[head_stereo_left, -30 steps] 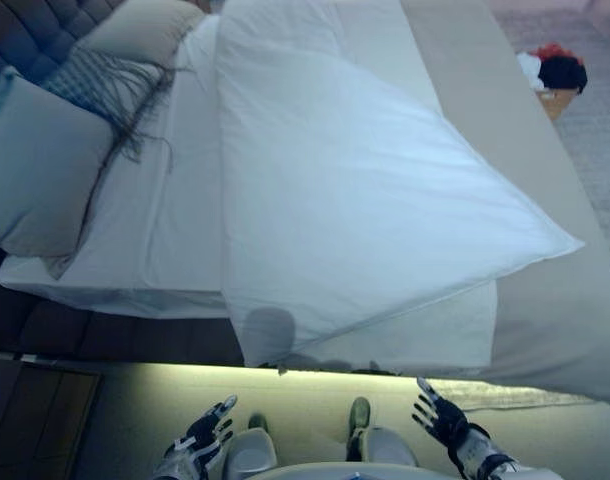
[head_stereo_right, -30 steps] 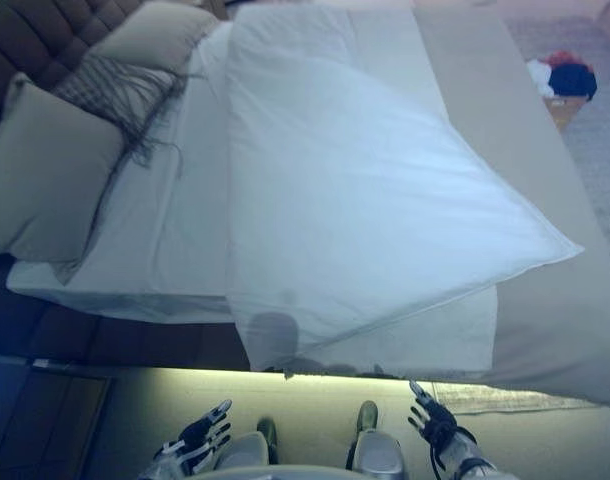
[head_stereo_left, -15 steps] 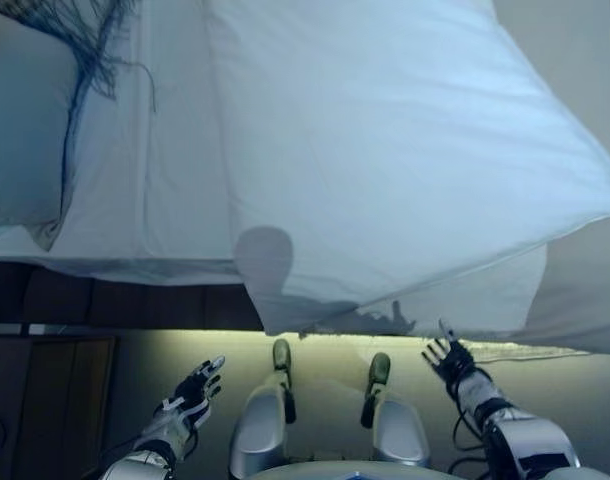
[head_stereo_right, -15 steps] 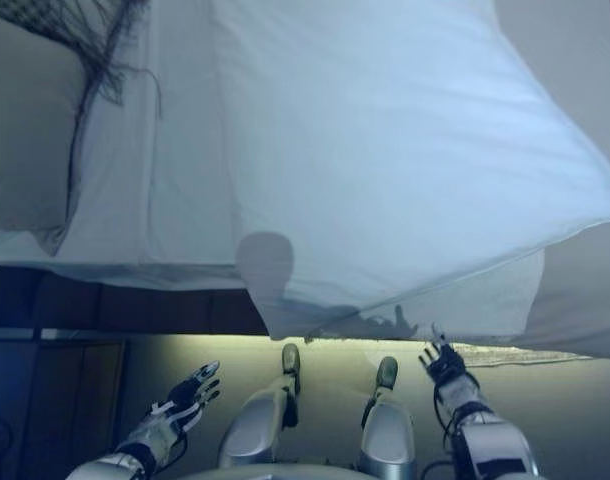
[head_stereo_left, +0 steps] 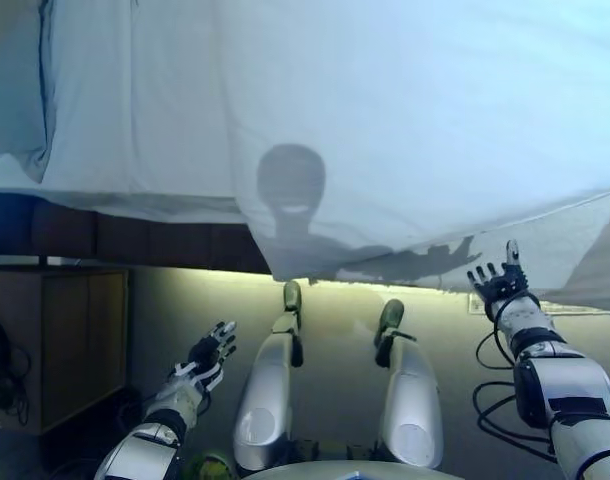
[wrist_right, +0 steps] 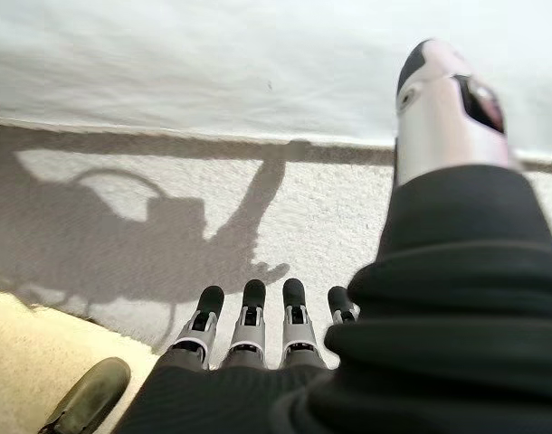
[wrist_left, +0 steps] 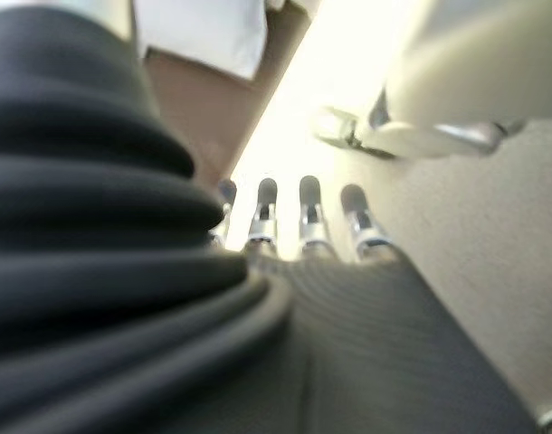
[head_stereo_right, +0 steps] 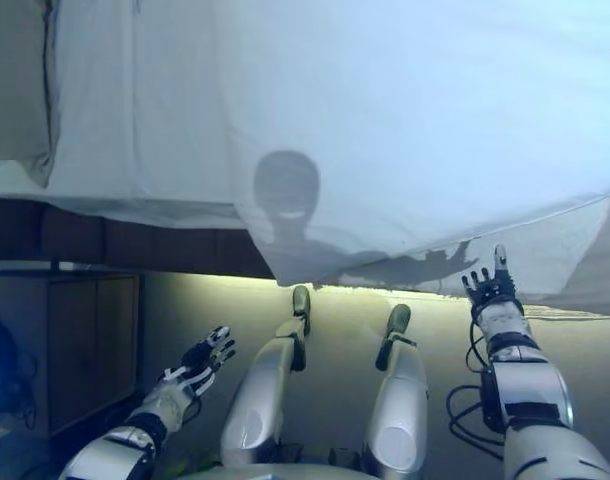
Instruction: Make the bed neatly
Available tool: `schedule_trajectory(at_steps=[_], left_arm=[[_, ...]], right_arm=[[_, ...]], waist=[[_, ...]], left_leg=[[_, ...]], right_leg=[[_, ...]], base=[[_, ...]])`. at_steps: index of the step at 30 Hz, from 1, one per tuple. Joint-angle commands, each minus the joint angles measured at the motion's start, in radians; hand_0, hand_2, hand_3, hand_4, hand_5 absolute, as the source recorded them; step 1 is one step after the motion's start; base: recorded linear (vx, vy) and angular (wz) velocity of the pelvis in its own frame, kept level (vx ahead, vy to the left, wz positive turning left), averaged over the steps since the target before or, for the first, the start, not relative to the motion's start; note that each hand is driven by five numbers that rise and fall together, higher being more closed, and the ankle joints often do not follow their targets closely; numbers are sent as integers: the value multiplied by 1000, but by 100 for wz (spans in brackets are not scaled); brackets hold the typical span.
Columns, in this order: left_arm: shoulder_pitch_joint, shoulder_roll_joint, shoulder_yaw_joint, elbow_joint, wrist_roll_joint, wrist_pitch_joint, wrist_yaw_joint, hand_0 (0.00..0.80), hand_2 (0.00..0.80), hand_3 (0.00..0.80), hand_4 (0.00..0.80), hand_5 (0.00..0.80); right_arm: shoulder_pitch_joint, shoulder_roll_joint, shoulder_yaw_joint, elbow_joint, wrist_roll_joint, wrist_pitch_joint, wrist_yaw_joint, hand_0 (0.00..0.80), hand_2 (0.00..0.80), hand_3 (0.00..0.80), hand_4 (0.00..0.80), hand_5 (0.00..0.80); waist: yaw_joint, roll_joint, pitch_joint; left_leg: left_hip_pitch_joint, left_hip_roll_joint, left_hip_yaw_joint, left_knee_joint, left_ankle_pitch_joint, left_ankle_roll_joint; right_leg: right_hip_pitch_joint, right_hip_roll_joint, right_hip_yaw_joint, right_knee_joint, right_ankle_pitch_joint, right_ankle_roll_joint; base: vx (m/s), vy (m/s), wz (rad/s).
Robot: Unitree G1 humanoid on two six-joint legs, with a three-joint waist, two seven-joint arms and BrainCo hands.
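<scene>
We see the white duvet [head_stereo_left: 405,120] overhanging the bed's side above pale carpet [head_stereo_left: 335,330]; our right hand [head_stereo_left: 500,287] nears its edge, left hand [head_stereo_left: 207,358] low, fingers spread on both, holding nothing.

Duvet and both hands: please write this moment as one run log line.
duvet: hangs over bed edge | right hand: open, near its hem | left hand: open, low, holds nothing

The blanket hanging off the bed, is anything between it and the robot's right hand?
Nothing visible. The right hand, fingers open, is raised just below the blanket edge hanging over the bed's side, with only open space between them.
</scene>
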Motion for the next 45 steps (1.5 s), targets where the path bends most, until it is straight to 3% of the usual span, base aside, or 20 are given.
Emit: schedule_trajectory(at_steps=[1,14,31,32,34,45], left_arm=[[20,31,-26,-15,-40,-15,7,0,0,0,0,0],[153,45,-62,-125,-116,-40,-27,0,0,0,0,0],[238,39,-65,-195,-134,-40,-86,0,0,0,0,0],[242,38,-64,-197,-134,-40,-87,0,0,0,0,0],[247,39,-62,-202,-135,-39,-87,0,0,0,0,0],[255,37,-60,-217,-136,-35,-98,0,0,0,0,0]], right_arm=[[-46,-102,-28,16,24,-38,18,0,0,0,0,0],[-218,-311,9,-21,-28,-43,80,0,0,0,0,0],[-345,-404,80,-69,-215,-23,144,0,0,0,0,0],[-347,-406,85,-71,-223,-27,144,364,364,364,364,364],[-349,-410,91,-75,-251,-33,147,800,800,800,800,800],[-359,-421,126,-68,-320,16,168,800,800,800,800,800]], waist=[[7,-8,16],[18,61,16],[28,90,16],[28,90,16],[28,90,16],[26,94,16]], left_leg=[[-50,8,-7,164,-124,-4],[-130,8,7,100,-67,-3],[-78,18,33,29,-34,-15],[-74,19,34,26,-33,-16],[-69,19,37,22,-32,-16],[-33,20,49,6,-28,-16]], right_leg=[[-23,-51,27,-81,109,58],[-149,-45,37,-40,101,50],[-129,-46,29,-55,97,47],[-126,-45,28,-57,98,47],[-121,-45,26,-61,99,48],[-89,-51,22,-82,106,48]], base=[[0,-15,7],[-1,12,1],[3,39,-3],[-2,30,-2],[-1,15,0],[0,27,-2]])
